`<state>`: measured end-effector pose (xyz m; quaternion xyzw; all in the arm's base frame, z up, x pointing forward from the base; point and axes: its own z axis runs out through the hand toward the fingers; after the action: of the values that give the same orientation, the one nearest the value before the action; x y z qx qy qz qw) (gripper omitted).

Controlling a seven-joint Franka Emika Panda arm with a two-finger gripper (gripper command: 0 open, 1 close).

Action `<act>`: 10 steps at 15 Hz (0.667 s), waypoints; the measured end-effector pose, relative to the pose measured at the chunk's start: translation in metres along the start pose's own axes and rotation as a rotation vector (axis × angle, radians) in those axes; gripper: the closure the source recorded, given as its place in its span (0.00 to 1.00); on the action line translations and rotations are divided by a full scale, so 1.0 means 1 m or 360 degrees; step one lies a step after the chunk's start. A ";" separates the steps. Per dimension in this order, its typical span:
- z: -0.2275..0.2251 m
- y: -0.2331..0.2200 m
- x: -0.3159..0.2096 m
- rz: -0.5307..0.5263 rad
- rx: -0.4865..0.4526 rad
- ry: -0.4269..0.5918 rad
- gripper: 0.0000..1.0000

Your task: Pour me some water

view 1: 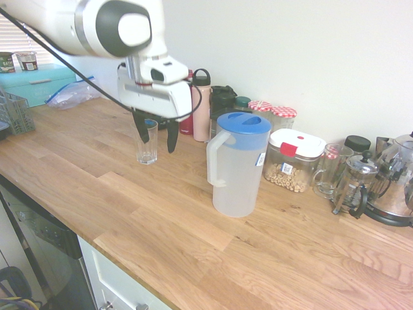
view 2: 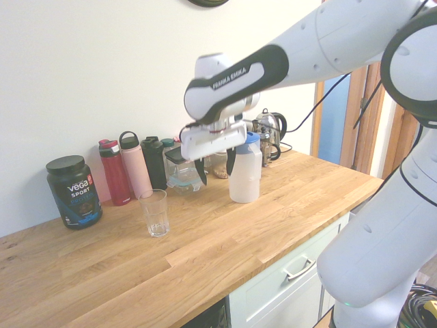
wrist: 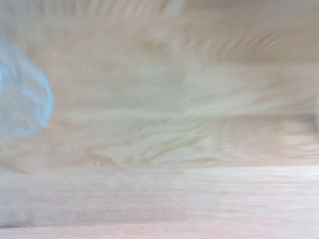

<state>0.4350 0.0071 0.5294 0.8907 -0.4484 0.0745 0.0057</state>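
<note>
Water for the pour sits in the pitcher [view 1: 239, 165], a tall frosted-white plastic jug with a blue lid [view 1: 243, 122] and a side handle [view 1: 212, 161], standing upright on the wooden counter [view 1: 161, 219]; the liquid itself cannot be made out through the frosted wall. The gripper [view 1: 155, 134] hangs in the air above the counter, pointing straight down, its two dark fingers [view 1: 139, 127] spread wide with nothing between them. In the first exterior view the pitcher stands to the right of the gripper and lower, its handle turned toward the gripper's side — the two are apart, not touching. In the second exterior view the gripper [view 2: 214, 165] shows in front of the pitcher [view 2: 244, 176] and partly overlaps it in the picture.

An empty drinking glass [view 1: 147, 141] stands upright on the counter; in the first exterior view it appears just behind the fingers, while the second exterior view shows the glass [view 2: 155, 212] well off to the side of the gripper and below it. Behind, along the wall, stand a red bottle [view 2: 114, 173], a pink bottle [view 1: 201, 106] and a dark bottle [view 2: 154, 162], with a black tub [view 2: 74, 191] further along. Past the pitcher are a clear container with a white lid [view 1: 293, 159], a glass mug [view 1: 331, 170], a French press [view 1: 353, 185] and a kettle [view 1: 395, 184].

The wrist view is blurred — only wood grain [wrist: 189, 124] and a pale bluish smear at one edge.
</note>
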 end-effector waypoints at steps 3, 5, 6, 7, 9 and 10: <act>-0.066 0.029 0.025 0.0209 0.0009 0.0049 0.00; -0.081 0.055 0.049 0.0326 0.0014 0.0051 0.00; -0.080 0.068 0.060 0.0378 0.0008 0.0039 0.00; -0.077 0.080 0.071 0.0419 -0.0001 0.0026 0.00; -0.066 0.100 0.086 0.0449 -0.0013 -0.0009 0.00; -0.056 0.107 0.093 0.0440 -0.0014 -0.0026 0.00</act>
<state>0.3966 -0.1269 0.5914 0.8209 -0.5674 0.0653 -0.0043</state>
